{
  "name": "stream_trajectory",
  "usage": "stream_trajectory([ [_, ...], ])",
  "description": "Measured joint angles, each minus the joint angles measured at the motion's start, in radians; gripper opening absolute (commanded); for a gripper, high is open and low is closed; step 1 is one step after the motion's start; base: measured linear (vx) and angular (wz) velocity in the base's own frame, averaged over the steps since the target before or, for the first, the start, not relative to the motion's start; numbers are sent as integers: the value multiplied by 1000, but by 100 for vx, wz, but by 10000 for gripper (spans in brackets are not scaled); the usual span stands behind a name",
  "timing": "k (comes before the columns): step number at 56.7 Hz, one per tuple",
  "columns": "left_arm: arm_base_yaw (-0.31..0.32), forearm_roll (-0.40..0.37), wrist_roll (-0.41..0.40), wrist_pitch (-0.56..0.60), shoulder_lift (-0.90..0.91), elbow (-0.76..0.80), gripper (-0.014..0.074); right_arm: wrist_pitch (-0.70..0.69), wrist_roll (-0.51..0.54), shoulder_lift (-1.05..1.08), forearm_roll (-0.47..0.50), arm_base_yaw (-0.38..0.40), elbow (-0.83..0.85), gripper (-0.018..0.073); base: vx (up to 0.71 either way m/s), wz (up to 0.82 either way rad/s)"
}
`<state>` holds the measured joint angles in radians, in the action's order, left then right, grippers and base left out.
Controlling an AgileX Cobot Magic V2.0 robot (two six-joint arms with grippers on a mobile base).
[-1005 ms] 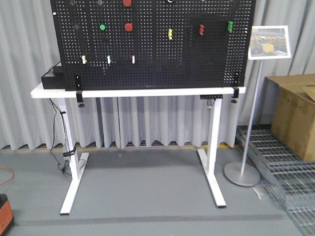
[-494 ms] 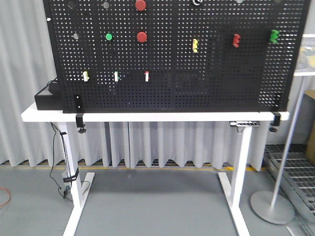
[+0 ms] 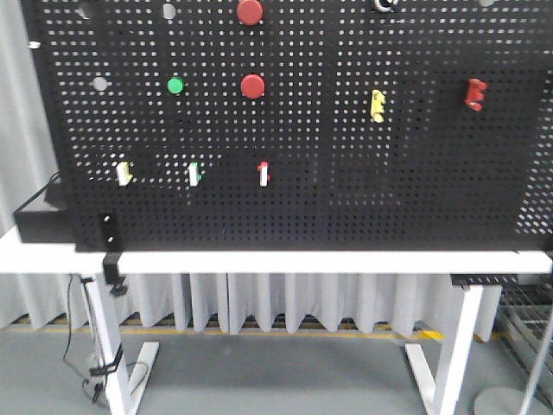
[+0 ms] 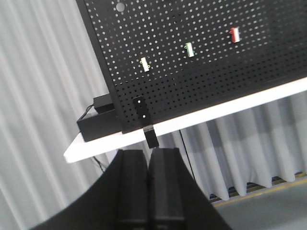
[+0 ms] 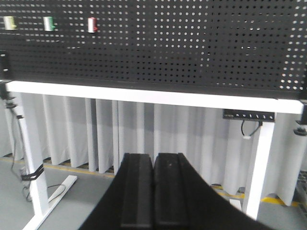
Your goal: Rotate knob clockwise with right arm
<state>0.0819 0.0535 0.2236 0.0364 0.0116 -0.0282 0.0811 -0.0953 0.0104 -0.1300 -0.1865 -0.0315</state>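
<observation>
The front view shows the small black round knob with pale grey centre (image 3: 99, 84) at the left of the black pegboard (image 3: 346, 199); your right wrist view misses it. Your right hand (image 5: 154, 160) is pressed together, empty.

Blk dotted pegboard (image 3: 346, 199), red discs (image 3: 253, 86), grn button (image 3: 175, 85), wht table (image 3: 302, 261)

left hand (image 4: 148, 160), fingers (image 4: 132, 191) together, below a black pegboard (image 4: 216, 62) on a white table (image 4: 96, 147)
</observation>
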Motion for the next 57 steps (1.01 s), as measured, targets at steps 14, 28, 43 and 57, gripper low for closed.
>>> stream_trajectory([
  [14, 0, 0, 0, 0, 0, 0, -6, 0, 0, 0, 0, 0, 0, -7, 47, 0],
  [28, 0, 0, 0, 0, 0, 0, -6, 0, 0, 0, 0, 0, 0, -7, 45, 1],
  [43, 0, 0, 0, 0, 0, 0, -6, 0, 0, 0, 0, 0, 0, -7, 35, -2],
  [57, 0, 0, 0, 0, 0, 0, -6, 0, 0, 0, 0, 0, 0, -7, 18, -2],
])
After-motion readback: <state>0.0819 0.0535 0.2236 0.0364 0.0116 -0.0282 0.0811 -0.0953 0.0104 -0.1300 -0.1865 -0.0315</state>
